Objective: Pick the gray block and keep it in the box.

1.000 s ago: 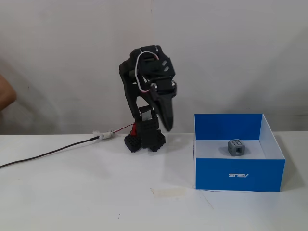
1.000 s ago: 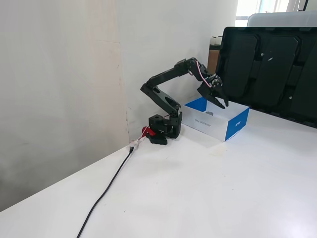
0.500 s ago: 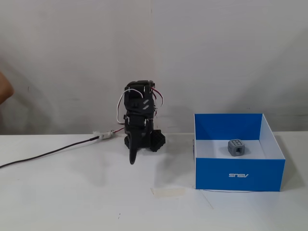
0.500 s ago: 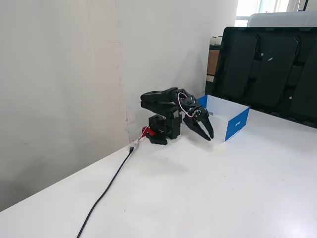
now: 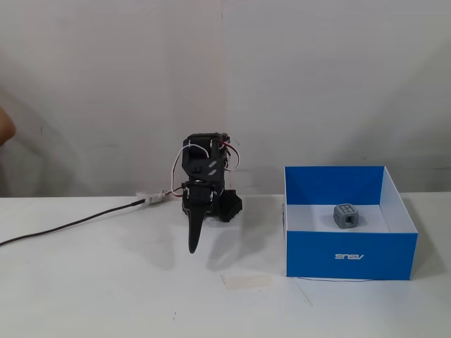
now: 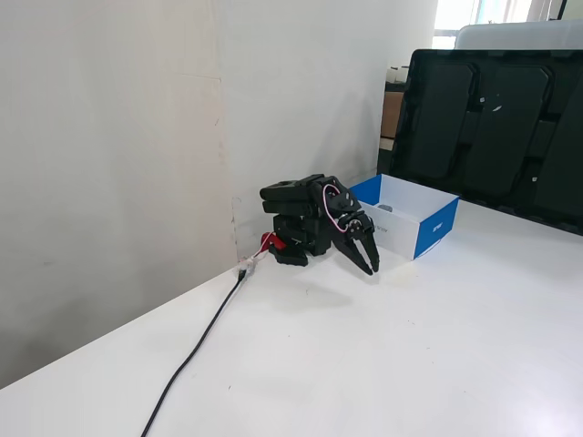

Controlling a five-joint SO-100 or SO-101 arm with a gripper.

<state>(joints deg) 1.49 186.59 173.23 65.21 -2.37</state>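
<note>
The gray block sits on the white floor inside the blue box, toward the back, right of the arm in a fixed view. The box also shows in the other fixed view, behind the arm; I cannot make out the block there. The black arm is folded low on its base. My gripper points down at the table, left of the box and well apart from it, with its jaws together and nothing held. It also shows in the other fixed view.
A black cable runs from the arm's base along the table to the left. A strip of tape lies on the table in front of the arm. A large black screen stands behind the box. A wall lies close behind.
</note>
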